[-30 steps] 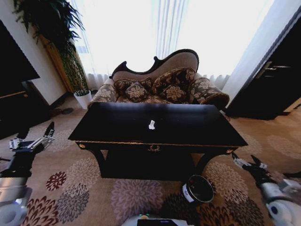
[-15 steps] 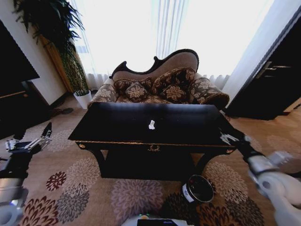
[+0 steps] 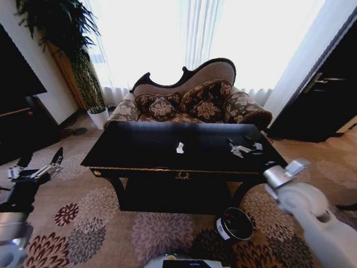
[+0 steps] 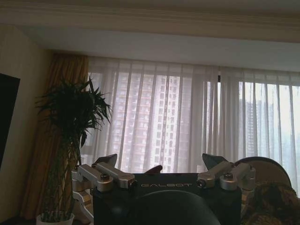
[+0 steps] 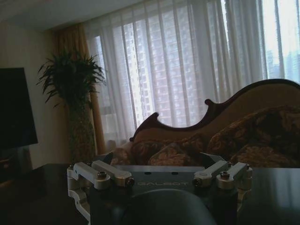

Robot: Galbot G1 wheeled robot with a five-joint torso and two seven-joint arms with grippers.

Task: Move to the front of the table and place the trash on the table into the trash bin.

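A: Status, nearest items first, please.

B: Trash bin [image 3: 235, 224] is standing on the carpet just in front of the worktop's right front leg, mouth facing up. Left hand [image 3: 38, 169] is being held raised at the robot's left, off the worktop [image 3: 139, 151], fingers spread and gripping nothing.

A: And the working arm?

B: Right hand [image 3: 241, 148] is reaching over the right part of the worktop, fingers released and empty, as the right wrist view is showing. One white paper wad [image 3: 179, 148] is lying near the worktop's middle, apart from that hand and toward the robot's left.

A: Advice for this step?

B: In my judgement, the hand is needing to travel left until it is centred over the wad, then descend with fingers kept wide so both straddle it. The glossy surface is probably letting light paper slide, so closing should be gentle and low. Sofa [image 3: 189, 97] and curtains are lying beyond and are not obstructing.
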